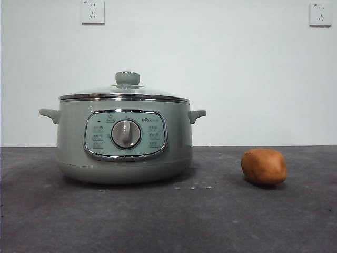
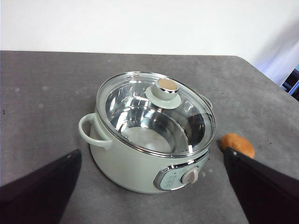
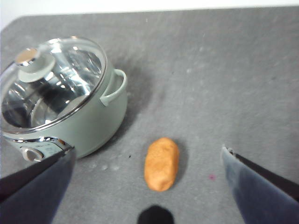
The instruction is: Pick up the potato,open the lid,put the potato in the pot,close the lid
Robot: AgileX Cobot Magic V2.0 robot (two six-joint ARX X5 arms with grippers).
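The sage-green pot (image 1: 124,142) stands on the grey table, left of centre, its dial facing the front camera. The glass lid (image 1: 125,94) with its green knob rests shut on the pot's rim. An orange-brown potato (image 1: 264,166) lies on the table to the pot's right, apart from it. My left gripper (image 2: 149,196) hangs open off to the side, pointing toward the pot (image 2: 145,140). Open as well, my right gripper (image 3: 147,186) is still off to the side, pointing toward the potato (image 3: 161,163), the pot (image 3: 70,112) off to one side. Neither gripper shows in the front view.
Grey matte table (image 1: 168,216) runs under everything, with a white wall behind it carrying two sockets (image 1: 92,11). A few pale specks lie on the table in front of the pot. The table's far edge and a corner (image 2: 243,58) show in the left wrist view.
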